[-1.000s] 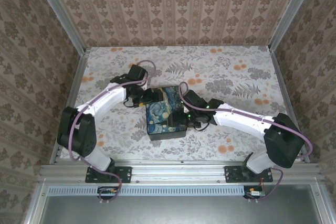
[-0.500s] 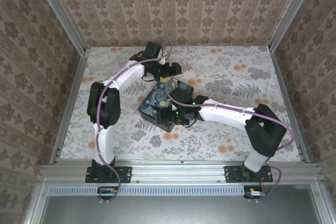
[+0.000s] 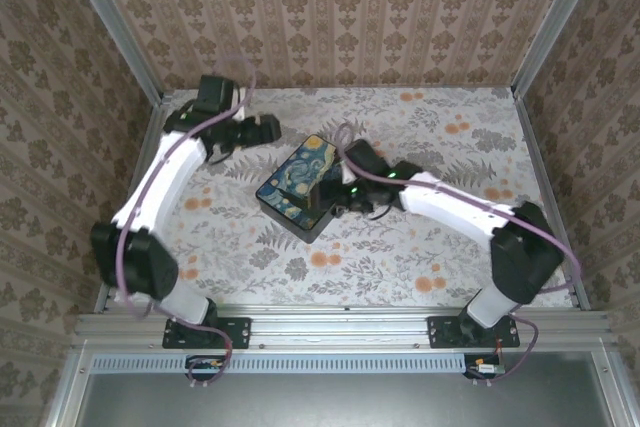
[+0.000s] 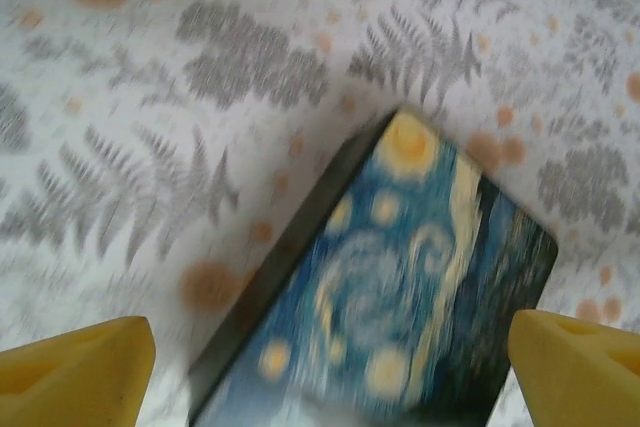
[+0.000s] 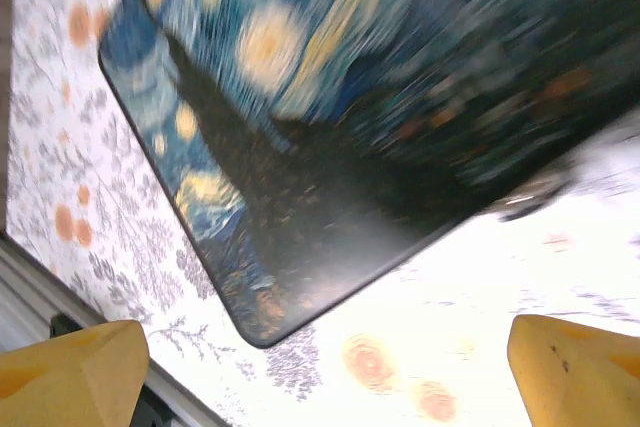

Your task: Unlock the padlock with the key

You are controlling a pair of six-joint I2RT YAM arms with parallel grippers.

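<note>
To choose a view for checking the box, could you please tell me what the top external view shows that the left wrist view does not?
Top external: the left arm, the right arm, the right end effector by the box, the patterned walls. Left wrist: its own yellow fingertips, spread wide. Both: the swirl-painted box on the floral table.

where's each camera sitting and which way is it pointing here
top external: fixed above and behind the bases, looking down on the table; left arm and right arm show
left wrist: on the left wrist, looking down at the box; left fingertips in the bottom corners, jaws wide
right wrist: on the right wrist, close over the box lid; right fingertips in the bottom corners
shared: all three show the box
</note>
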